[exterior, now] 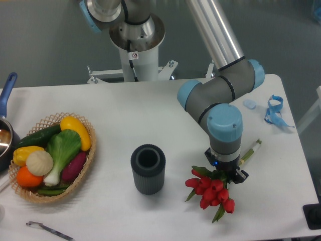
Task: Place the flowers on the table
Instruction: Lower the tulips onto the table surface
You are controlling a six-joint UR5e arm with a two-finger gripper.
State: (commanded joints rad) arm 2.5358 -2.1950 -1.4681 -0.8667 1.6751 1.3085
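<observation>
Above the table (150, 108), the flowers (210, 190) are held front right in the gripper (224, 173), with a cup (148, 168) to their left. A basket (85, 165) is lying far left; a ribbon (274, 111) is resting at the right edge.

End effector (224, 173) clamped on the flowers (210, 192), low over the table (150, 115), beside a dark vase (148, 169)

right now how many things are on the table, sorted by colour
Red: 0, the flowers are held in the gripper
Dark grey: 1, the ribbed cup
Blue: 2, the ribbon and a small pale piece
Tan: 1, the basket of mixed-colour vegetables
Metal: 1, the thin tool at the table front edge
Green and cream: 1, the pen
Total: 6; the pan is cut off at the left edge, not counted.
</observation>
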